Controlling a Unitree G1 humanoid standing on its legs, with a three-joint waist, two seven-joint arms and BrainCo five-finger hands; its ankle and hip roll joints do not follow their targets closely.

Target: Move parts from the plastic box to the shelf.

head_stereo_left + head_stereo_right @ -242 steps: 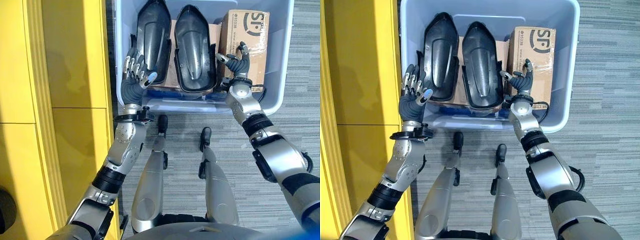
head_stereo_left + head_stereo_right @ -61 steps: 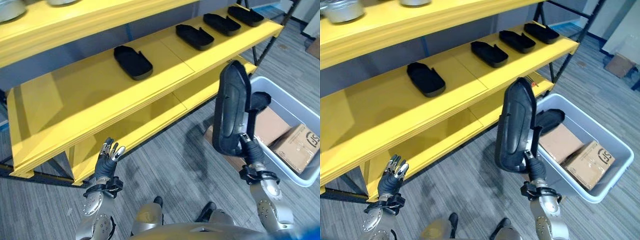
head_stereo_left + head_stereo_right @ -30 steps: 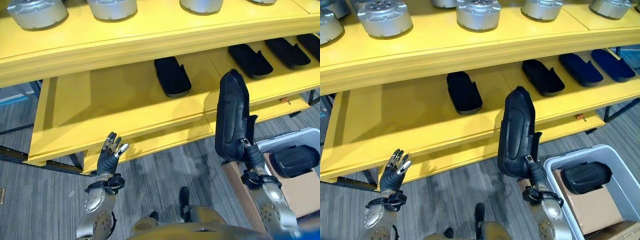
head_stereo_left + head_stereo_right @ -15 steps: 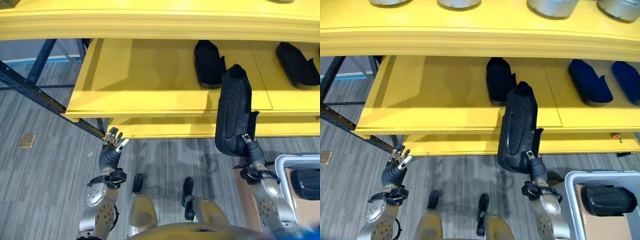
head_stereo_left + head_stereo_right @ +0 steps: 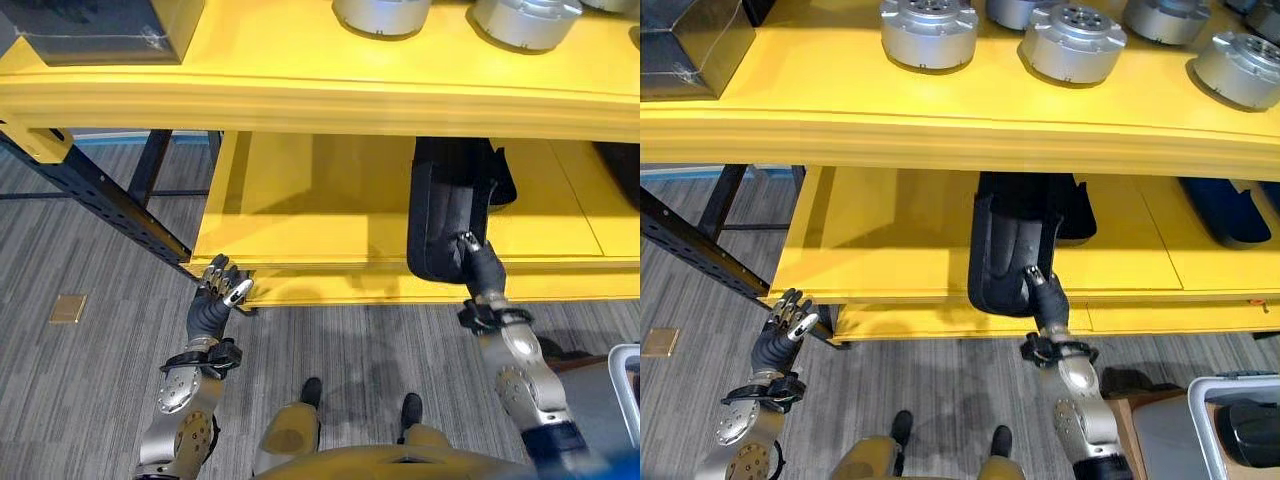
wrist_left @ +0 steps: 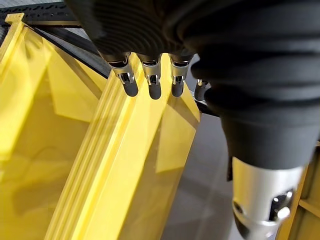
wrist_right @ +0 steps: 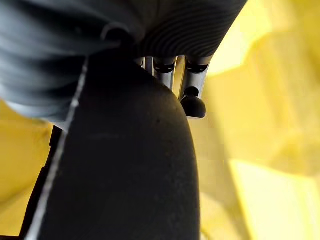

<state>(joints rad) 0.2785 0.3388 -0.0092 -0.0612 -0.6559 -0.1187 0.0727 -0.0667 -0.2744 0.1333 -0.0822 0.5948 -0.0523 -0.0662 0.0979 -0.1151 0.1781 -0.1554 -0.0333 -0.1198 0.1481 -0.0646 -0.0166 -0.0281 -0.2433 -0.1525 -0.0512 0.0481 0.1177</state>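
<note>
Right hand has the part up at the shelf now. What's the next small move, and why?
Probably ease the right hand forward and lower the black part flat onto the middle shelf. The part is tilted forward with its top already under the upper shelf edge, and bare yellow board lies left of it. The left hand hangs open by the shelf corner.

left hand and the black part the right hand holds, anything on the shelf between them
Nothing. In the left eye view, bare yellow shelf runs from the left hand at the shelf's corner to the black part held by the right hand.

Silver round housings (image 5: pixel 1072 42), dark box (image 5: pixel 685 50), grey striped floor (image 5: pixel 80 400)
</note>
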